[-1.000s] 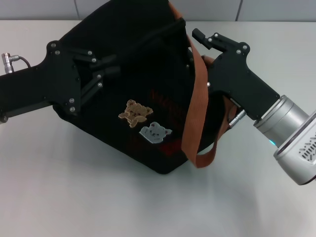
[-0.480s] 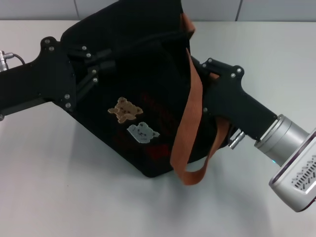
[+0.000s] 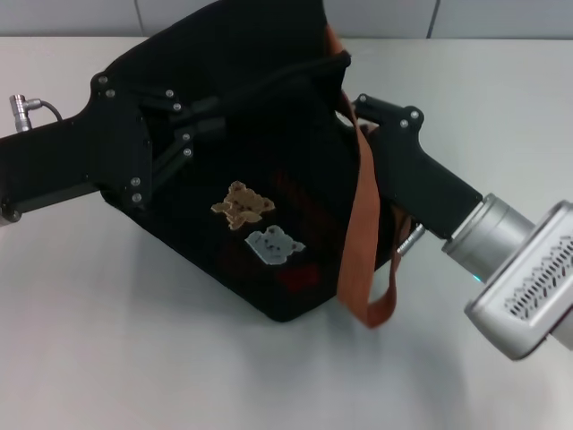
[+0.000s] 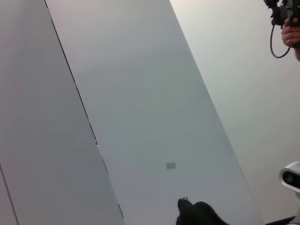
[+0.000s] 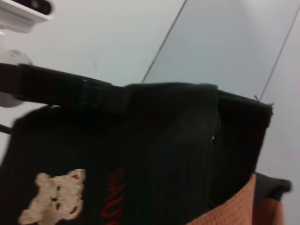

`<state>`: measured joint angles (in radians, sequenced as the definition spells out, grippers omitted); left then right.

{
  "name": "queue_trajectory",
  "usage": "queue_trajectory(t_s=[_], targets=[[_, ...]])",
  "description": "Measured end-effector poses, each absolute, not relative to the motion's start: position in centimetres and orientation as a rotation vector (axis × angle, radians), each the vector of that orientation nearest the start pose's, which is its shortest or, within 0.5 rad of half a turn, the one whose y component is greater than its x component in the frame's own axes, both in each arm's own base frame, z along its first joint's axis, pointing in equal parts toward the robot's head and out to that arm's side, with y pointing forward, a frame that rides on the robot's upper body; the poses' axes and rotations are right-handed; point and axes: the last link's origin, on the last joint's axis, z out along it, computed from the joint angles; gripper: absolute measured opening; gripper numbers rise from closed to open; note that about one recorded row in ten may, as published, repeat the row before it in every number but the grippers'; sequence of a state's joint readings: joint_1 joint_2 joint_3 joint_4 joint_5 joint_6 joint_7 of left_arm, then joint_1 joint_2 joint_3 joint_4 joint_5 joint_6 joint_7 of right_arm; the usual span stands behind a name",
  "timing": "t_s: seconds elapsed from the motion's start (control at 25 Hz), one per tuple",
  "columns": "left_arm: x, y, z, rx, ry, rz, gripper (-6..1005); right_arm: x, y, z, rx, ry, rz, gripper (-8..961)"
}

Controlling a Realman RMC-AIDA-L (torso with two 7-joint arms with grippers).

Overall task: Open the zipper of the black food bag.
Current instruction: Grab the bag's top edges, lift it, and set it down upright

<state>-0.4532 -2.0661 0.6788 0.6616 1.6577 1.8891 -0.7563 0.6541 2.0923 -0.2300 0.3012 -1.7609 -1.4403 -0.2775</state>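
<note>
The black food bag [image 3: 269, 179] is held tilted over the table, its bear patches [image 3: 243, 204] facing up and an orange-brown strap [image 3: 363, 224] hanging over its right side. A thin dark line along the top edge looks like the zipper [image 3: 277, 79], barely distinct from the fabric. My left gripper [image 3: 208, 118] is shut on the bag's upper left corner. My right gripper [image 3: 354, 107] sits at the top right corner, its tip hidden behind the strap. The right wrist view shows the bag [image 5: 154, 154], a bear patch [image 5: 54, 190] and the strap [image 5: 239, 206].
The bag is held over a white table [image 3: 134, 358] with grey wall panels behind it. A silver cable connector [image 3: 22, 103] sticks out of the left arm. The left wrist view shows wall panels and a person's hand [image 4: 290, 35] far off.
The bag and left gripper swung left, then came back right. The right gripper's tip dropped from beside the bag's top corner down against its right edge, and the strap loop hangs lower.
</note>
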Motion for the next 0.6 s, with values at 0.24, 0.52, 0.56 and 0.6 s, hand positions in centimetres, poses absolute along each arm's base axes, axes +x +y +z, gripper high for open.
queue_trajectory(t_s=[0.24,0.52,0.56,0.6], targets=[[-23.42,29.47,3.83,-2.474,0.321,-1.103,74,19.87,30.84,-9.7,-2.063,-0.264,0.859,309],[-23.55,29.27,3.73,-2.481,0.316,-1.107,74,19.49,30.52,-10.04,-2.054,-0.3,0.847,306],[-23.59,29.23,3.75,-2.48,0.314,-1.108,74,19.53,30.36,-10.1,-2.055,-0.299,0.848,306],[-23.65,29.2,3.8,-2.476,0.311,-1.108,74,19.58,30.16,-10.16,-2.059,-0.299,0.851,305]])
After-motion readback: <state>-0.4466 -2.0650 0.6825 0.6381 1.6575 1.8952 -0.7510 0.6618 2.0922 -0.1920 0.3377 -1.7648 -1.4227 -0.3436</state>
